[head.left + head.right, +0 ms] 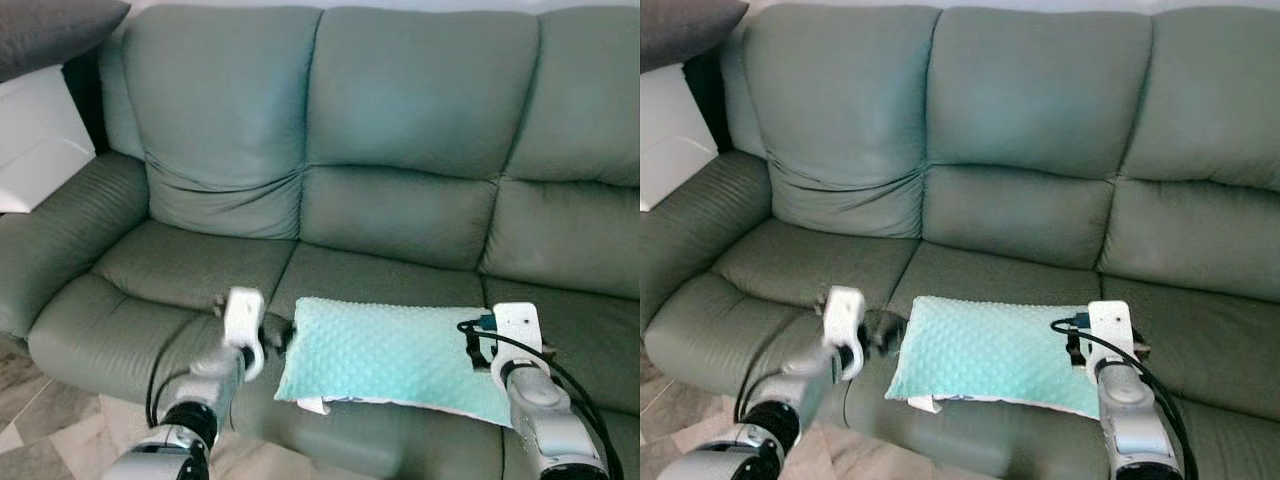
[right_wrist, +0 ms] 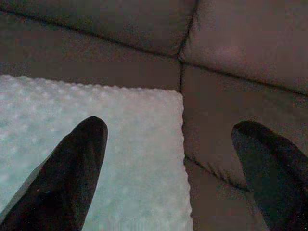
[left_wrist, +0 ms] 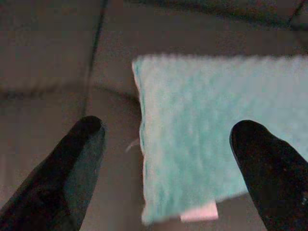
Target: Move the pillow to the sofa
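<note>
Left eye view: the pillow (image 1: 395,358), mint green with a dotted texture, lies flat on the middle seat cushion of the sofa (image 1: 400,130), near the front edge. The left gripper (image 1: 268,335) sits just beside the pillow's left end, and the right gripper (image 1: 478,343) is at its right end. Neither appears to be clamping fabric.

Right eye view: the same layout is confirmed. A white label or under-layer shows at the pillow's front left corner, which overhangs the seat edge slightly.

Left wrist view: both black fingers (image 3: 67,178) are spread wide. The pillow's short edge lies between them, with bare seat leather under one finger. The fingers do not contact the pillow.

Right wrist view: the fingers (image 2: 67,173) are likewise spread apart. One hangs over the pillow's corner, the other over bare cushion past the pillow's edge.

Step in hand, as judged: the pillow already rests on the sofa, so the step is release and withdrawal.

- Keep both grippers fully spread until clear of the fabric.
- Retract both arms straight back and slightly upward, so that no fingertip drags the soft cover toward the front edge.
- Move both arms evenly; an uneven pull may rotate the pillow.
- If the pillow seems too near the edge, nudge it rearward first.
</note>
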